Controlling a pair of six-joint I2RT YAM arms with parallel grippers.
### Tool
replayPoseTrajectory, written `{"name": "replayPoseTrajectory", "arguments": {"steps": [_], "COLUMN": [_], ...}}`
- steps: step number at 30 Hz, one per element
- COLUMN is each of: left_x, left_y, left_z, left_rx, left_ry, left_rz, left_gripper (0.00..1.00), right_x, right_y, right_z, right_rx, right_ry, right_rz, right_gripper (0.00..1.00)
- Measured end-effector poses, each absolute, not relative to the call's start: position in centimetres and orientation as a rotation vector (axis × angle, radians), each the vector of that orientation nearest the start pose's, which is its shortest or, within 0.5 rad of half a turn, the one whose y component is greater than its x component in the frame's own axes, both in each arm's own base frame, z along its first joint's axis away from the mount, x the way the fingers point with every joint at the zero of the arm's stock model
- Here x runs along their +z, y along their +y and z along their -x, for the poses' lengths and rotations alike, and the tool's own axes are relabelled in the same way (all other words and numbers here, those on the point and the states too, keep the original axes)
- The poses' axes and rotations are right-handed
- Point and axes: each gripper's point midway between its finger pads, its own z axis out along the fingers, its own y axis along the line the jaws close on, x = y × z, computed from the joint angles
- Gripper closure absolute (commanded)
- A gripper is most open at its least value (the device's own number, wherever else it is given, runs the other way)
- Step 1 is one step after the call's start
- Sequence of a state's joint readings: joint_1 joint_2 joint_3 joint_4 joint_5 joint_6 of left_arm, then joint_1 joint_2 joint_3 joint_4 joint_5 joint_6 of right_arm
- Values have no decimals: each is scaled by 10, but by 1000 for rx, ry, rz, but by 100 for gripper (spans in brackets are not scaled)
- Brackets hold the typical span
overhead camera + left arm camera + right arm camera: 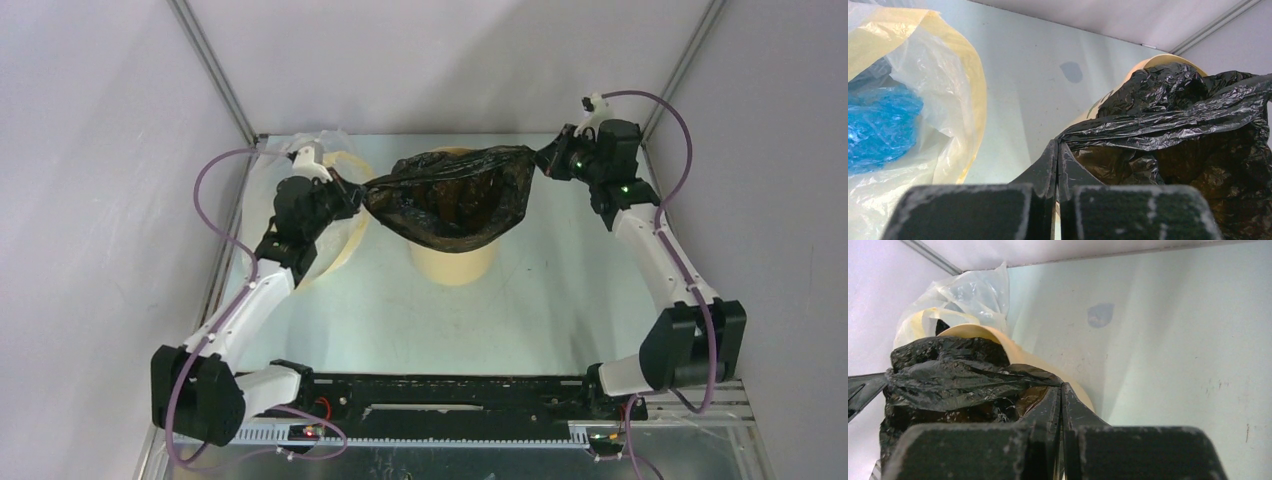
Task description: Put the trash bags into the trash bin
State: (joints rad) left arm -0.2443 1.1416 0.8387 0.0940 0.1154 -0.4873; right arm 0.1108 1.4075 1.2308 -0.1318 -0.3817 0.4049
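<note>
The black trash bag (450,195) hangs stretched between my two grippers, above the yellow-orange trash bin (455,262), and hides the bin's mouth. My left gripper (356,194) is shut on the bag's left corner. In the left wrist view its gripper (1058,143) pinches the crinkled film (1173,125), with the bin's rim (1158,60) behind. My right gripper (548,160) is shut on the bag's right corner. The right wrist view shows its gripper (1061,386) closed where the bag (958,380) gathers, and the bin's wall (1023,354) beside it.
A clear translucent bag (933,95) with a pale-yellow band and a blue lump (878,125) lies at the table's rear left (335,150), close behind my left arm. Grey walls close in the table at the back and on both sides.
</note>
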Motion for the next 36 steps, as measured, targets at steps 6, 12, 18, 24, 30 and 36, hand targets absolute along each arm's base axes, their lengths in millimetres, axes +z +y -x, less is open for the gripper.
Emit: {"name": "replayPoseTrajectory", "arguments": {"steps": [6,12,18,24,30,36], "left_x": [243,235,222,220,219,213], "left_y": [-139,-148,-157,-175,-201,-213], "left_z": [-386,-403,-413,-427,-434,-427], "left_rx": [-632,-648,-678,-751,-899,-990], "left_ry": [1848,1886,1932,1960,1966,1990], "left_rz": [132,120,100,49,-42,-96], "left_gripper": [94,90,86,84,85,82], "right_x": [263,229,191,184,177,176], "right_y": [129,133,147,173,194,203], "right_z": [-448,-464,-458,-444,-406,-372], "right_rx": [709,727,765,799,809,802], "right_ry": [1979,2086,2206,2236,2264,2255], "right_rz": [-49,-76,-75,-19,15,22], "right_gripper": [100,100,100,100,100,100]}}
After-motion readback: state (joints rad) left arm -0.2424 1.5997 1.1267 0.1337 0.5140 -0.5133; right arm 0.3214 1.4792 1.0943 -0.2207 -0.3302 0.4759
